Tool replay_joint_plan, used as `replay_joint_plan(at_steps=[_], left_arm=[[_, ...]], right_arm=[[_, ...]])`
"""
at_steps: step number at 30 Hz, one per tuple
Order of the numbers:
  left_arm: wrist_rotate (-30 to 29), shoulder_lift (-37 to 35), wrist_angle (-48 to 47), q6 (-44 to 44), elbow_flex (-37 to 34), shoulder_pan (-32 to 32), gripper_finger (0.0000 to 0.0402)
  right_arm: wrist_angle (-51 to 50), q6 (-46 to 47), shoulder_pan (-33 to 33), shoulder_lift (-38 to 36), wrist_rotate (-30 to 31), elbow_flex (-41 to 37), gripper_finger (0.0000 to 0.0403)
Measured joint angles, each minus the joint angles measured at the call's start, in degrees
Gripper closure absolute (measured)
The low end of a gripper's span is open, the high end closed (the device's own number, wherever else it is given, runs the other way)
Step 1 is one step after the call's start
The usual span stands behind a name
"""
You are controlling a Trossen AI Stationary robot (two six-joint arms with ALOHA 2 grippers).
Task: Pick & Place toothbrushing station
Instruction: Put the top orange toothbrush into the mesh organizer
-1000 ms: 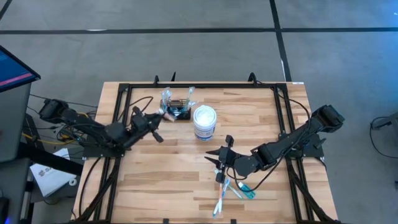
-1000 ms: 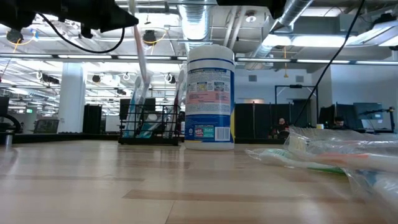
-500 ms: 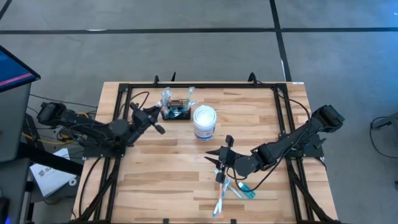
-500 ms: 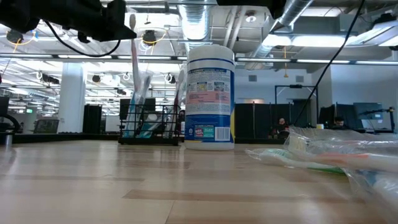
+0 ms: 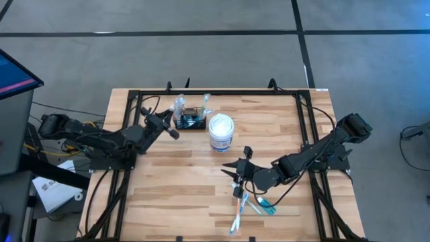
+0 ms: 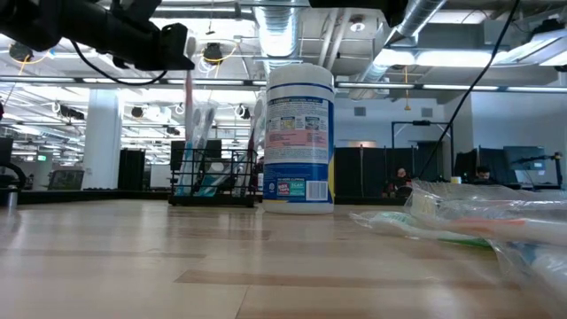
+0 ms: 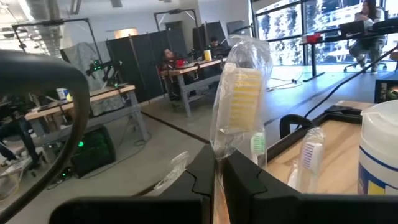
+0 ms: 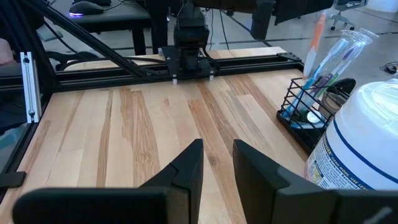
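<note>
The toothbrushing station, a small black wire rack (image 5: pixel 190 121) (image 6: pixel 213 177) (image 8: pixel 311 106), stands near the table's far edge with several wrapped toothbrushes upright in it. Right beside it on the right stands a white tub (image 5: pixel 221 132) (image 6: pixel 299 137). My left gripper (image 5: pixel 171 131) (image 6: pixel 182 49) (image 7: pixel 217 168) hovers by the rack's left end, shut on a wrapped toothbrush (image 7: pixel 239 93) with yellow bristles. My right gripper (image 5: pixel 236 171) (image 8: pixel 217 162) stands open and empty at mid-table, above a heap of wrapped toothbrushes (image 5: pixel 243 205). My left gripper pinches the wrapped toothbrush between its two fingers just below the head (image 7: pixel 217 152), through the clear wrapper. The fingers point level and lie across the brush. The brush stands about upright, head above the fingers, handle (image 6: pixel 189 115) hanging down toward the rack; whether its lower end touches the rack I cannot tell.
Loose wrapped toothbrushes (image 6: pixel 478 221) lie near the front right of the table. A black frame rail (image 5: pixel 201 93) runs round the far and side edges. Bare wood lies in front of the rack and tub. People sit at desks in the room beyond.
My left gripper has swung toward the table's far edge and sunk a little, still shut on the toothbrush. The brush, slanted a second ago, now hangs nearly upright by the rack's left end. My right gripper has kept still.
</note>
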Motion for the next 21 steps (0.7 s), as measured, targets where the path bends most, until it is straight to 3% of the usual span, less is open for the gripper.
replay_joint_plan(at_steps=[21], left_arm=[[5.74, 0.01, -10.00, -10.78, 0.00, 5.64, 0.0396]], right_arm=[[-0.21, -0.02, 0.00, 0.00, -0.02, 0.00, 0.0325]])
